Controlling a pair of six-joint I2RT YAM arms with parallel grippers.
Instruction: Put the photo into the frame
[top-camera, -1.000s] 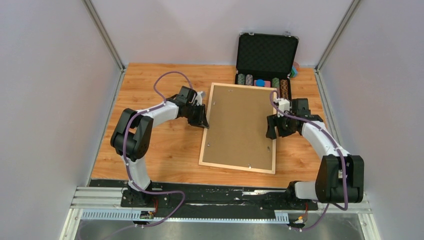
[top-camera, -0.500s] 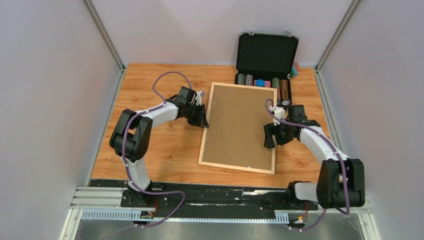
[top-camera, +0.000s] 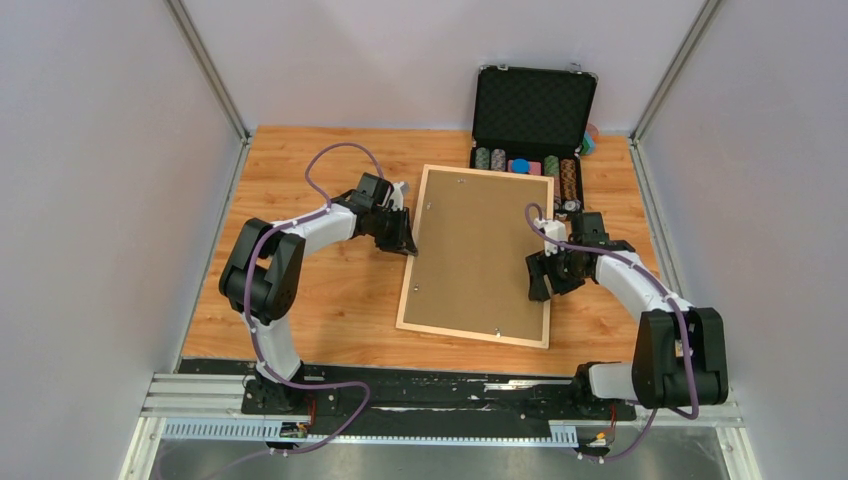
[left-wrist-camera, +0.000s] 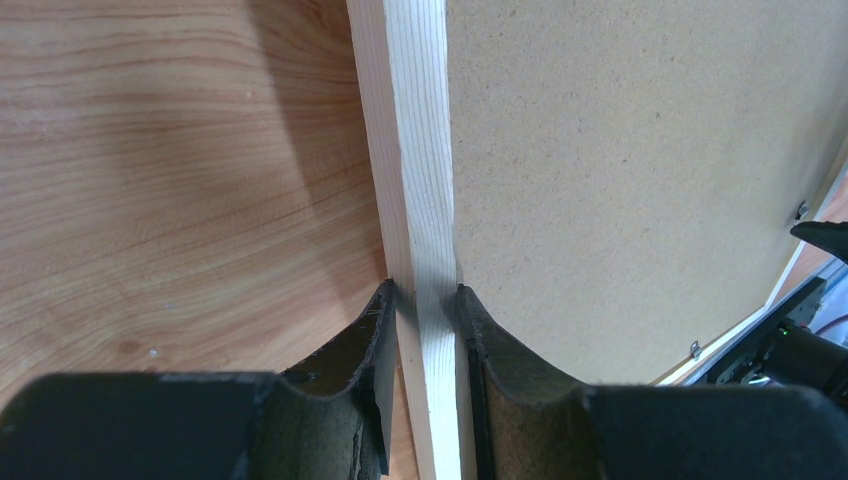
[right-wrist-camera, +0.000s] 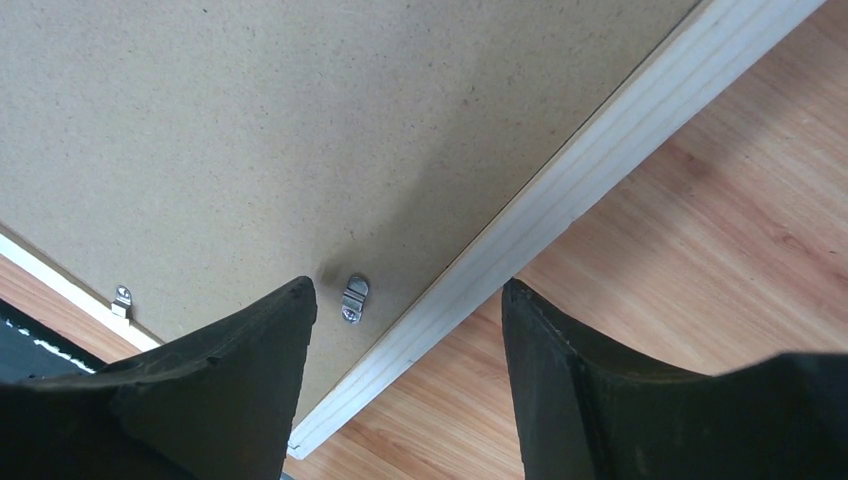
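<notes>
The frame (top-camera: 475, 336) lies face down in the middle of the bench (top-camera: 320, 300), with its brown backing board (top-camera: 480, 250) on top. The left pincer (left-wrist-camera: 425, 300) is clenched on the frame's left rail. The right pincer (right-wrist-camera: 408, 290) hangs released over the right rail, by a small metal clip (right-wrist-camera: 354, 298). Bench wood shows along both long sides. A black chip case (top-camera: 535, 105) sits just beside the far edge. What is under the board is hidden.

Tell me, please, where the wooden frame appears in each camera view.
Top external: the frame lies mid-table, back up.
Left wrist: its rail runs up the centre, pinched by the left gripper.
Right wrist: its rail crosses diagonally under the open right gripper.
Shared landmark: the brown backing board.
</notes>
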